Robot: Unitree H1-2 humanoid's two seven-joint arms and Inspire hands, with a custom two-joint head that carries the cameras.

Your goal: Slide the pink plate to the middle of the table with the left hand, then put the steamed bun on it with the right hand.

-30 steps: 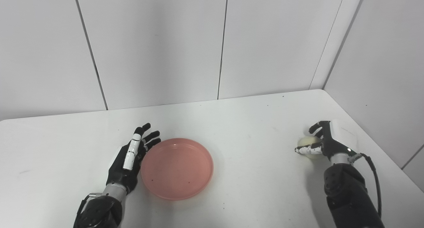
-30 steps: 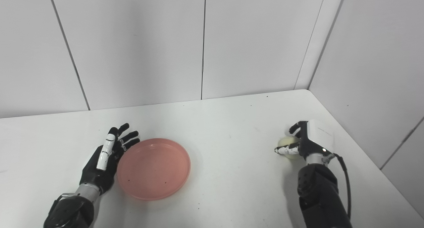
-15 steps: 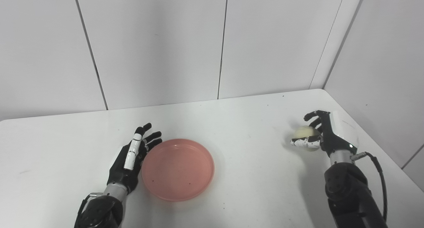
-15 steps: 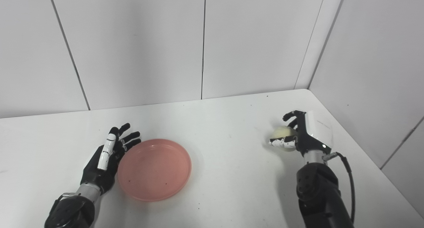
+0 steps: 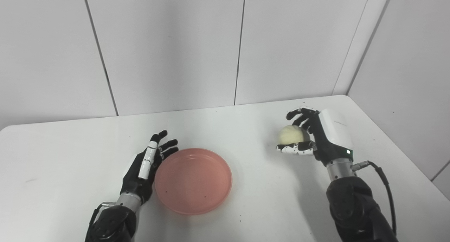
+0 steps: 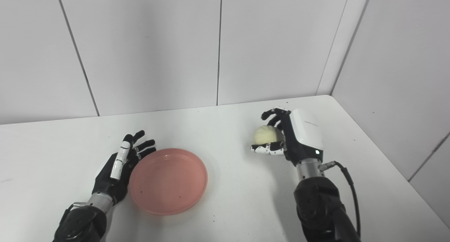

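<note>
One pink plate (image 5: 193, 180) lies flat on the white bench (image 5: 63, 154), a little left of the middle and toward the near edge, with a few dark specks on its inner surface. One steamed bun (image 5: 292, 134), pale and round, is held up off the bench to the right of the plate and well apart from it. The right hand (image 5: 314, 138) is curled around that bun, fingers arched over its top and far side and the thumb under its near side, so the bun sits cupped against the palm. The left hand (image 5: 147, 168) holds nothing: it stands on edge just beside the plate's left rim, fingers spread and pointing away from the robot, palm turned toward the plate; whether it touches the rim cannot be told. Two dark arms come in from the bottom edge, and one black cable (image 5: 385, 185) loops beside the right wrist. Plain white wall panels stand behind the bench.
</note>
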